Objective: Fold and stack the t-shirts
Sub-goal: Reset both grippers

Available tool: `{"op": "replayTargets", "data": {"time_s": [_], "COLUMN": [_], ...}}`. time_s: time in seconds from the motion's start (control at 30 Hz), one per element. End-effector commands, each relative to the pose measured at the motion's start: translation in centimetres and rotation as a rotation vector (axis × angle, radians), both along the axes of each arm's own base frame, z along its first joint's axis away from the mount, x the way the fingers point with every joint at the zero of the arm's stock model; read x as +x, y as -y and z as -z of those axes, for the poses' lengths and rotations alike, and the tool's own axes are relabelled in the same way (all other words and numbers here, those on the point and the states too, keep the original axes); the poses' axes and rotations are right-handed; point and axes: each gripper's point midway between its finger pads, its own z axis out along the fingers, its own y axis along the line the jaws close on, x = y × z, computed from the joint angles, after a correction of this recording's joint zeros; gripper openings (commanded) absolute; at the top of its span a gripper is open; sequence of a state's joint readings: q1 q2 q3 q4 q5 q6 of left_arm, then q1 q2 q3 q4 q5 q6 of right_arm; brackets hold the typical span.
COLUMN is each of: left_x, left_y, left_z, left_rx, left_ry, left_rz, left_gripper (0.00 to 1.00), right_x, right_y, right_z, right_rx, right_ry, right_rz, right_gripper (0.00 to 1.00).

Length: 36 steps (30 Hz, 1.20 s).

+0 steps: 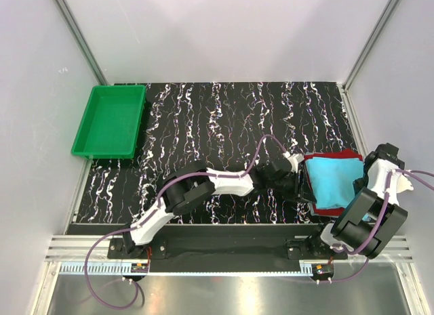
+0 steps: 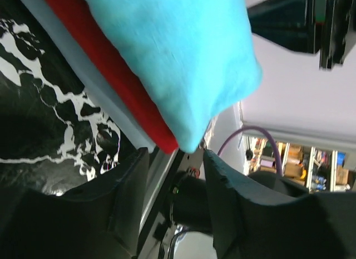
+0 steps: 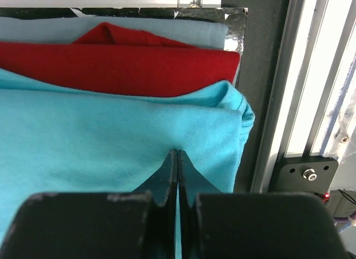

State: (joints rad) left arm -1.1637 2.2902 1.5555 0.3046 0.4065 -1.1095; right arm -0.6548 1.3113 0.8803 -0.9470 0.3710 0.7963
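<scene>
A folded turquoise t-shirt (image 1: 332, 179) lies on top of a dark red t-shirt (image 1: 330, 211) at the right side of the table. Under the red one (image 3: 117, 64) a pale grey-blue cloth (image 3: 139, 28) shows. My right gripper (image 3: 177, 153) is shut, its tips together over the turquoise shirt (image 3: 100, 131) near that shirt's right edge, with no fold pinched between them. My left gripper (image 2: 175, 156) is open at the stack's left side, just short of the turquoise corner (image 2: 183, 64). Nothing sits between its fingers (image 2: 125, 186).
A green plastic tray (image 1: 110, 89) stands at the back left of the black marbled mat (image 1: 224, 125). The stack sits close to the table's right edge, by an aluminium rail (image 3: 300, 75). White walls enclose the table on three sides.
</scene>
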Motion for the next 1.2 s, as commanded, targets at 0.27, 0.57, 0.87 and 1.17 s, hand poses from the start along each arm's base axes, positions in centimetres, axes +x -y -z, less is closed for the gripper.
{"op": "replayTargets", "data": {"time_s": [0.27,0.57,0.87,1.17], "left_x": [-1.2,-0.9,-0.7,-0.9], "left_y": [2.8,2.0,1.5,3.0], "left_z": [-0.1,-3.1,-5.9,-4.5], "left_rx": [-0.107,-0.158,-0.168,-0.198], "left_ry": [-0.056,0.019,0.029,-0.050], "left_rz": [0.067,0.039,0.019,0.041], "left_gripper": [0.54,0.41,0.48,0.50], "right_x": [-0.1,0.5,1.0,1.2], "right_y": [1.7,2.0,2.4,2.7], "right_z": [1.6,1.3,0.7,0.7], "right_rx": [-0.045,-0.045,-0.038,-0.038], "right_ry": [-0.035,-0.020,-0.022,-0.022], "right_rz": [0.007,-0.018,-0.027,-0.016], "right_gripper": [0.00,0.00,0.00,0.00]}}
